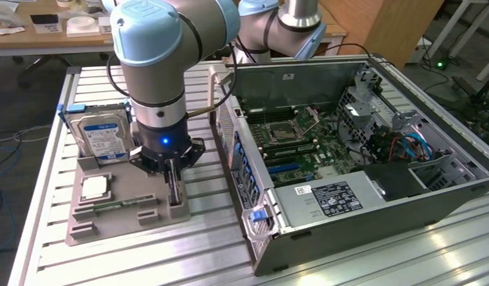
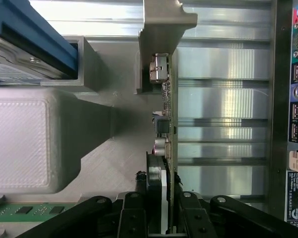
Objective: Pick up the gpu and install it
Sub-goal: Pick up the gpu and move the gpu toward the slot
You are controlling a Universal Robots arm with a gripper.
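Gray holder on the bench stands the gpu on edge, so the tool straddles it from above. It's clamped on.

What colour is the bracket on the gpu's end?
Silver-gray metal: the bracket on the gpu, clearest in the wrist view.

place: robotics lab or workshop | bench: slotted aluminium bench under the jaws | fixture: grey moulded tray of computer parts directly below the jaws | machine: open desktop computer case, motherboard bare, just beside the jaws | background: cluttered wooden desk and loose floor cables well away from the jaws
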